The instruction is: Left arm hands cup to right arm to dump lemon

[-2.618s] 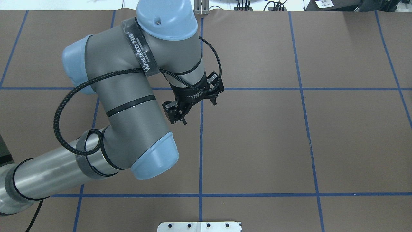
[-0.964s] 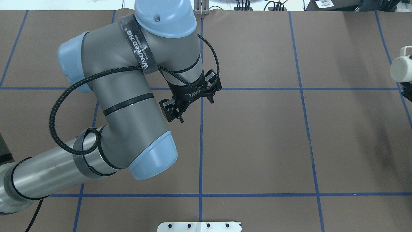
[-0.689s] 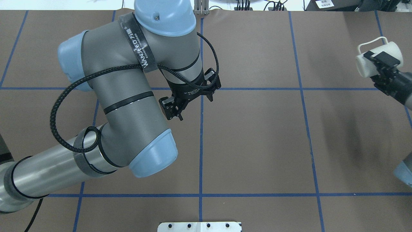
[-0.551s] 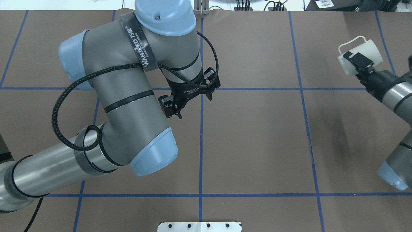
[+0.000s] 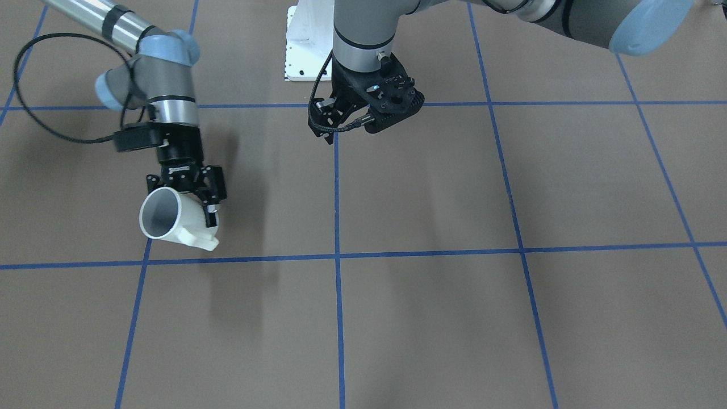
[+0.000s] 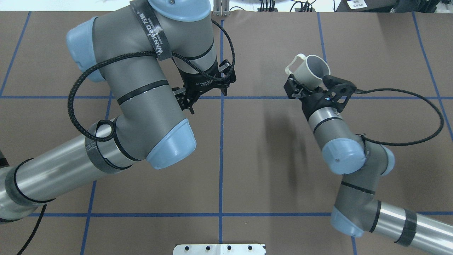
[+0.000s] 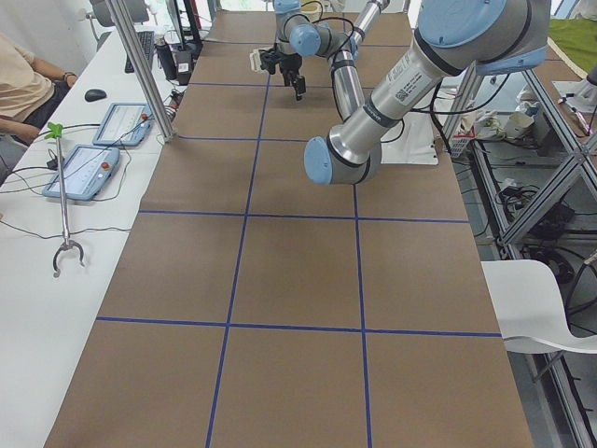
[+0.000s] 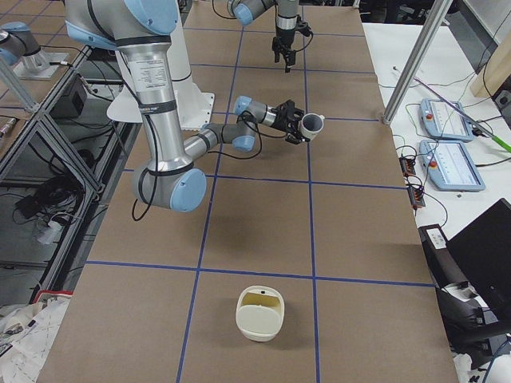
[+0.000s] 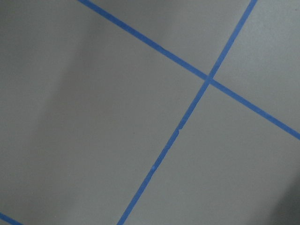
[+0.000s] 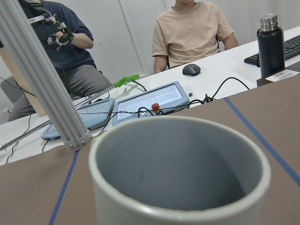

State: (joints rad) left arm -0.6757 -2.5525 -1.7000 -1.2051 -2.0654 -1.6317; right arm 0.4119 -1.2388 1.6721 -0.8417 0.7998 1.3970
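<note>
My right gripper (image 6: 314, 87) is shut on the white cup (image 6: 311, 69) and holds it above the table, right of centre. The cup is tilted with its mouth showing and its handle on the far left side. It also shows in the front view (image 5: 164, 218) under the right gripper (image 5: 184, 194), and in the right side view (image 8: 313, 124). The right wrist view looks into the cup (image 10: 187, 124); its grey inside is empty. My left gripper (image 6: 208, 103) is open and empty near the table's middle, left of the cup; the front view shows it too (image 5: 355, 122). I see no lemon.
A white mounting plate (image 6: 219, 249) sits at the near table edge. A cream container (image 8: 259, 313) with something yellowish inside stands at the table's right end. Beyond the far edge are operators, tablets (image 10: 152, 105), a black bottle (image 10: 271, 44) and a metal post (image 10: 42, 79).
The right arm has swung in from the right edge, carrying the cup leftward toward the centre. The left gripper has shifted slightly toward the far side and stays open.
</note>
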